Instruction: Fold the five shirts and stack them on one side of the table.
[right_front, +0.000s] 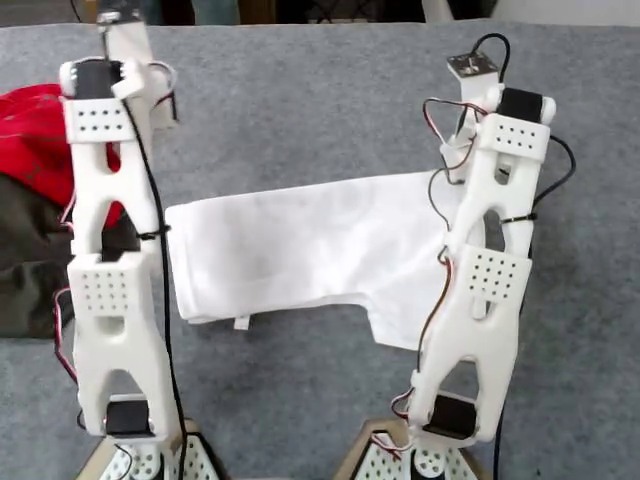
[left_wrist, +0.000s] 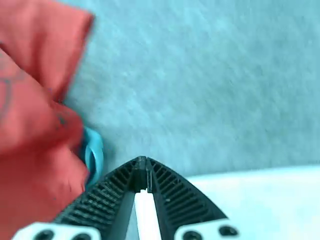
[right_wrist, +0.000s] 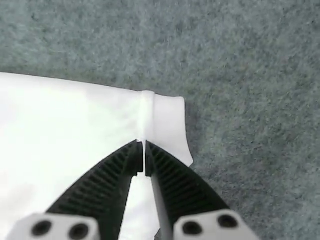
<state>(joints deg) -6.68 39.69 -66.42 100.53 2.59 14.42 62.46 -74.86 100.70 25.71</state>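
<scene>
Across the whole work area lies a grey, felt-like table covering (right_front: 330, 110), flat and unwrinkled. Beyond its far edge runs a dark strip of room (right_front: 300, 10); nothing there can be identified.

A white cotton short-sleeved shirt (right_front: 310, 245) lies flat at the centre of the table, between the two arms. Its long axis runs left to right, tilting slightly toward the far side at the right end. The straight edge faces left. The sleeved end faces right, with one sleeve (right_front: 400, 320) projecting toward the near side. A small tab (right_front: 240, 322) hangs from the near edge.

A crumpled red shirt with printed lines (right_front: 35, 130) sits at the left edge of the table. Touching its near side is a dark olive garment (right_front: 30, 270), also heaped. Both are well apart from the white shirt.

The white-plastic left arm (right_front: 105, 200) extends from its near base toward the far left, partly over the red shirt. The left gripper (left_wrist: 142, 167) is over bare covering, red cloth to one side and white cloth nearer the camera. Its ribbed black fingers (left_wrist: 170, 195) meet at the tips.

The white-plastic right arm (right_front: 490, 250) extends from its near base toward the far right, crossing the shirt's right end. The right gripper (right_wrist: 141, 147) is over the collar end of the white shirt, at its far corner (right_wrist: 167, 125), fingertips pressed together. Whether they pinch cloth cannot be told.
</scene>
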